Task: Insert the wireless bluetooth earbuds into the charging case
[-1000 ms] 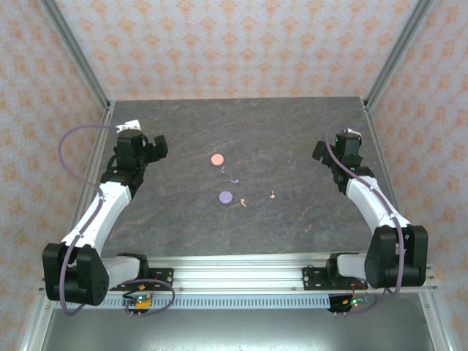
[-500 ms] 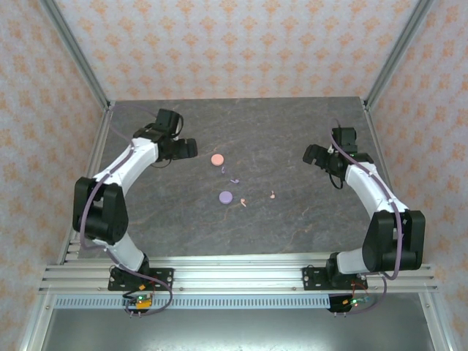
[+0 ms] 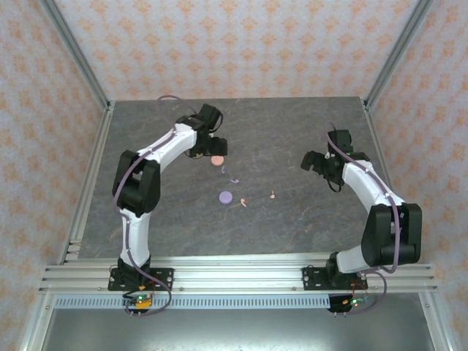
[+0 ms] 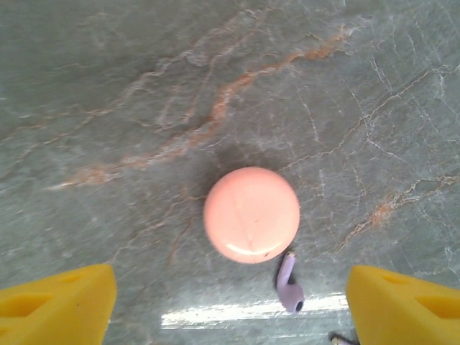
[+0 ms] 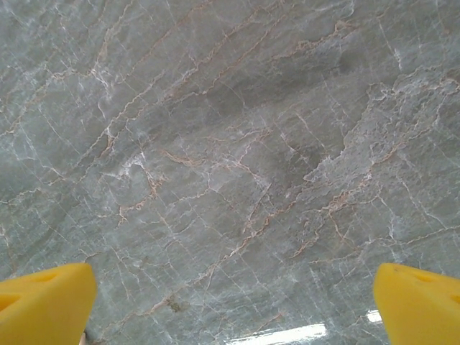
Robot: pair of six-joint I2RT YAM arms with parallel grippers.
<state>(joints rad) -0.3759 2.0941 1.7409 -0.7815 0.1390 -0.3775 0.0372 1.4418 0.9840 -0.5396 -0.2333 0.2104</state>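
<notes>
Wrist close-up shows glossy round pink disc [image 4: 251,215], lilac earbud [image 4: 290,284] at its five o'clock, specks overhead; left hand [image 4: 230,302] and right hand [image 5: 231,302] open over veined counter [image 5: 215,144]

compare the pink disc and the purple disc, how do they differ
The pink disc lies farther from the arm bases than the purple disc.
The open left end effector hovers over the pink disc; nothing hangs over the purple disc.
A purple earbud lies beside the pink disc, a pink earbud beside the purple disc.
Both are round, flat on the table and similar in size.
</notes>
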